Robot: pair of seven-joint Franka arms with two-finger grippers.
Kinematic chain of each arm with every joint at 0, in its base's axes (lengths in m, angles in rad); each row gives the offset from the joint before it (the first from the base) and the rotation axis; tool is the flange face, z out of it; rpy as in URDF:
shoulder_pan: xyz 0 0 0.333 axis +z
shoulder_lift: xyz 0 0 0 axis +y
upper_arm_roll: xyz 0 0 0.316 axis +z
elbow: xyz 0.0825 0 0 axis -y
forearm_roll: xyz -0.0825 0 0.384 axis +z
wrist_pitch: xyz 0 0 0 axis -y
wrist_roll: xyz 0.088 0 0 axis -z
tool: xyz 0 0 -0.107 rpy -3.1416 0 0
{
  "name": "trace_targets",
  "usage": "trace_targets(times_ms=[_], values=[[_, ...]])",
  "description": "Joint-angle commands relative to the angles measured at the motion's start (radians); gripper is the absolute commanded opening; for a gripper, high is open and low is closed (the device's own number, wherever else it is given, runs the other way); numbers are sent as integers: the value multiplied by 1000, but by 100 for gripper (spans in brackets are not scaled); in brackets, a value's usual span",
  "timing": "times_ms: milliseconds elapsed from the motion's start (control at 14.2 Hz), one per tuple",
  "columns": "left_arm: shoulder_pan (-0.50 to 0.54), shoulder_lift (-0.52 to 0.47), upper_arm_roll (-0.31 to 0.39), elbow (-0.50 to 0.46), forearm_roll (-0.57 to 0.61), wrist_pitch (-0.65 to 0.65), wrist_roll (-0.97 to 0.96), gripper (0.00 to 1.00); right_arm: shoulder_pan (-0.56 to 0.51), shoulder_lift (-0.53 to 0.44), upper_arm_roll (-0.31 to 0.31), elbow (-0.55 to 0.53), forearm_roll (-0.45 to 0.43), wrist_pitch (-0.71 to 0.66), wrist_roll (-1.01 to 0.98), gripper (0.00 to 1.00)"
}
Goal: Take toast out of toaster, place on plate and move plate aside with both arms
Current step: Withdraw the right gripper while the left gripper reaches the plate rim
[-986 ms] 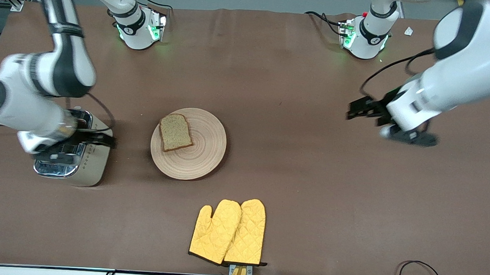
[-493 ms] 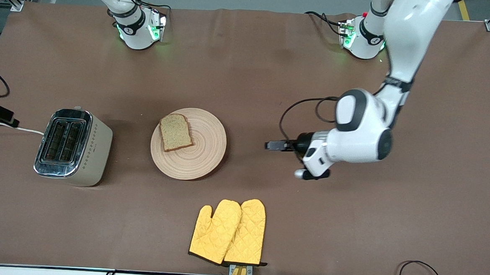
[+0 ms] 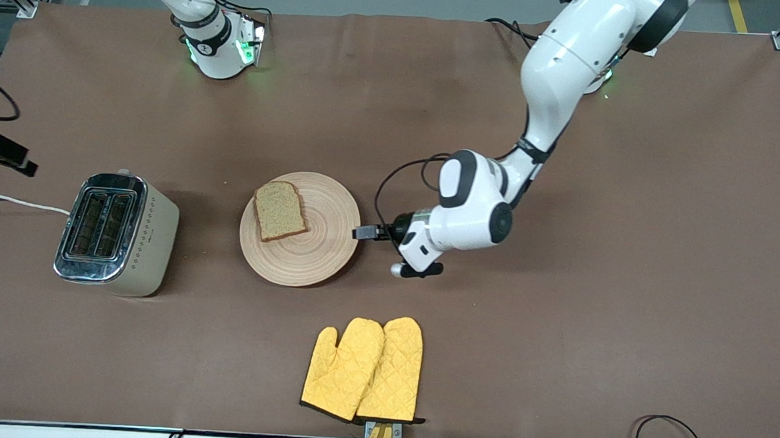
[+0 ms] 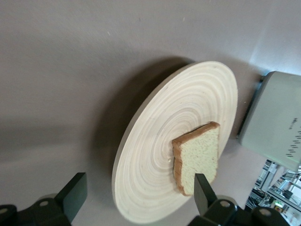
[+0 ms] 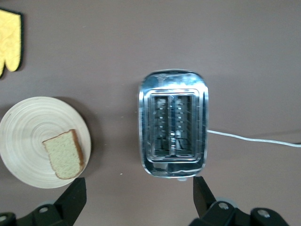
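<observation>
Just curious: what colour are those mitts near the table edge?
The oven mitts are bright yellow with a quilted diamond pattern; the front view shows them best.

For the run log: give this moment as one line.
speckled brown toast on round beige wooden plate | left gripper open at plate's rim | right gripper open, high over chrome toaster

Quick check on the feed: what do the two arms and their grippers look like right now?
The left arm is glossy white with rounded links and black joint bands; a black cable loops to its wrist. The left gripper is black, with flat black fingers. The right arm shows its white base with green lights; the right gripper's fingers are black.
</observation>
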Motion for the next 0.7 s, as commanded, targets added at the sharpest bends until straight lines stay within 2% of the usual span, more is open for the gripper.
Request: trace_targets(times_ms=[0, 211, 282, 352, 423, 493, 563, 634], values=[[-23, 69, -20, 49, -65, 66, 81, 100, 41, -25, 4, -15, -55, -7, 25, 100], [-28, 100, -47, 59, -107, 103, 143, 97, 58, -25, 14, -15, -57, -16, 25, 100], [-34, 108, -47, 59, -110, 121, 158, 90, 62, -25, 14, -14, -60, -16, 25, 100], [-51, 117, -50, 59, -110, 146, 186, 74, 63, -24, 14, -12, -60, -10, 25, 100], [-55, 131, -52, 61, -110, 167, 225, 48, 63, -22, 14, -9, -62, -8, 25, 100], [-56, 140, -54, 61, -111, 171, 255, 30, 61, -22, 14, -9, -62, -8, 25, 100], [-54, 143, -52, 61, -114, 171, 272, 15, 59, -22, 13, -9, -62, -8, 26, 100], [-52, 143, -52, 59, -120, 171, 273, 7, 58, -22, 13, -9, -62, -10, 26, 100]])
